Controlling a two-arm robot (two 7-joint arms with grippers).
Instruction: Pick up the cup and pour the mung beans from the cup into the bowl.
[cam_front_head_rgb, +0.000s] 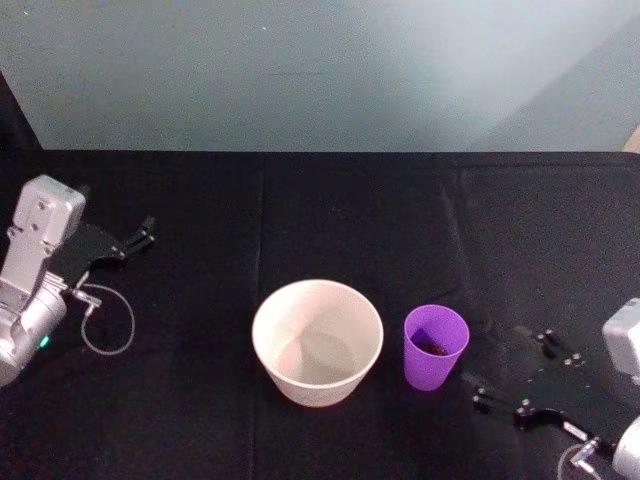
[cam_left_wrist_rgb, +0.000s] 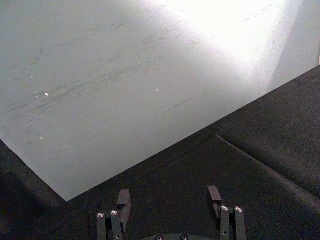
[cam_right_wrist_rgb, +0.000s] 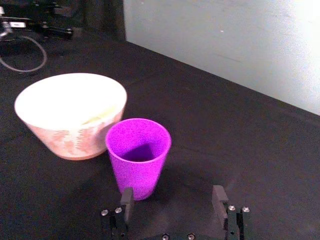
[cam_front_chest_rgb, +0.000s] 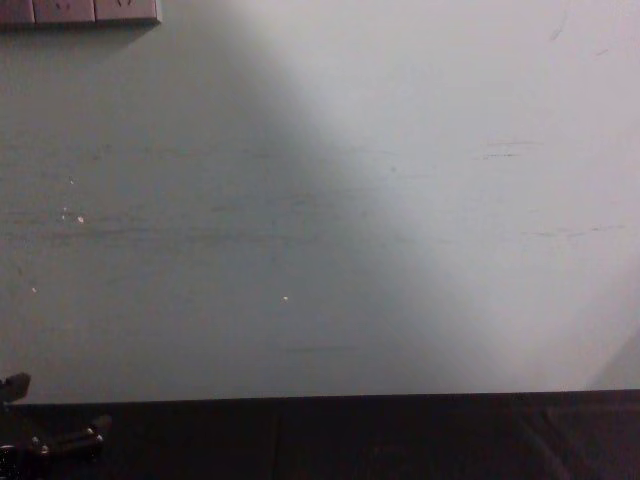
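The purple cup (cam_front_head_rgb: 435, 360) stands upright on the black table, just right of the white bowl (cam_front_head_rgb: 318, 342). A small dark heap of mung beans (cam_front_head_rgb: 436, 347) lies at its bottom. My right gripper (cam_front_head_rgb: 500, 370) hovers low to the right of the cup, open and holding nothing. In the right wrist view the cup (cam_right_wrist_rgb: 138, 157) stands just ahead of the open right gripper (cam_right_wrist_rgb: 172, 197), nearer to one finger (cam_right_wrist_rgb: 126, 198), with the bowl (cam_right_wrist_rgb: 70, 112) beyond it. My left gripper (cam_front_head_rgb: 143, 234) is parked at the far left, and the left wrist view shows this gripper (cam_left_wrist_rgb: 169, 198) open and empty.
A thin cable loop (cam_front_head_rgb: 108, 320) hangs from the left arm. The black table (cam_front_head_rgb: 330, 210) ends at a pale wall (cam_front_head_rgb: 320, 70) behind. Bare cloth lies behind and in front of the bowl and cup.
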